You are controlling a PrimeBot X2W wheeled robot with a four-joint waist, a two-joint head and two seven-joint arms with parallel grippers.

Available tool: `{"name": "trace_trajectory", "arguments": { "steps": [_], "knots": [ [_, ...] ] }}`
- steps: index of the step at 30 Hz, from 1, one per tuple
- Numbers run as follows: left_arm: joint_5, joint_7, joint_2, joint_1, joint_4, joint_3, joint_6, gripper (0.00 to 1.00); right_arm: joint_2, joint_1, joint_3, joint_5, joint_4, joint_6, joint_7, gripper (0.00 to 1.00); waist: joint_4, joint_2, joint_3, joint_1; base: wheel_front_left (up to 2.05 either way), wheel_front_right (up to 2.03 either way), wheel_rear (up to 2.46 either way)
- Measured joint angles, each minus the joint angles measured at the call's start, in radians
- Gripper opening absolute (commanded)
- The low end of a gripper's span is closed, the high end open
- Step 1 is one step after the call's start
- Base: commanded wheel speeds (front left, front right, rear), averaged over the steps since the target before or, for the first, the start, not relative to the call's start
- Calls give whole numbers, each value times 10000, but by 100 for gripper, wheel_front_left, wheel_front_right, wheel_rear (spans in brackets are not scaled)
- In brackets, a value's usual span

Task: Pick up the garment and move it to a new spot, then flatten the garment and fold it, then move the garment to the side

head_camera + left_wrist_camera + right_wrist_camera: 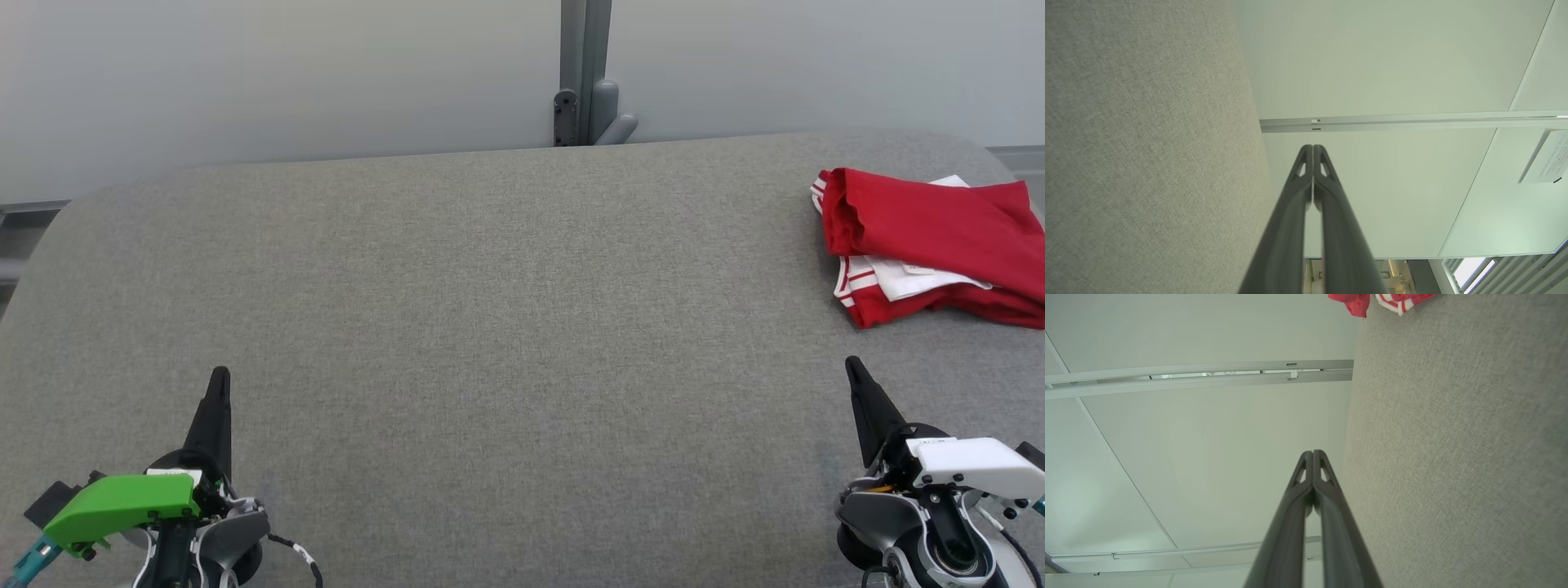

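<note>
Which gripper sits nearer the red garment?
The right gripper, white-housed: the garment lies just ahead of it; the green-housed left gripper is at the opposite side.

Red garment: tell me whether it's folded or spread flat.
Folded, roughly: the red garment lies in stacked layers, white trim showing between them.

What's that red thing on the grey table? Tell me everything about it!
The garment is soft red cloth with white striped trim and a white layer peeking out between folds. It lies in a roughly folded stack at the far right of the grey fabric table, partly cut off by the picture's edge. Only the table touches it.
</note>
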Motion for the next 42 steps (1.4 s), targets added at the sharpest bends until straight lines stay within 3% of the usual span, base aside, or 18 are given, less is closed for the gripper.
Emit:
{"name": "trace_trajectory", "arguments": {
  "steps": [42],
  "knots": [
    [0, 0, -2, -1, 0, 0, 0, 0, 56, -5, -84, -61, 6, 0, 71, 0, 0, 0, 0, 0, 0, 0, 0]
  ]
}}
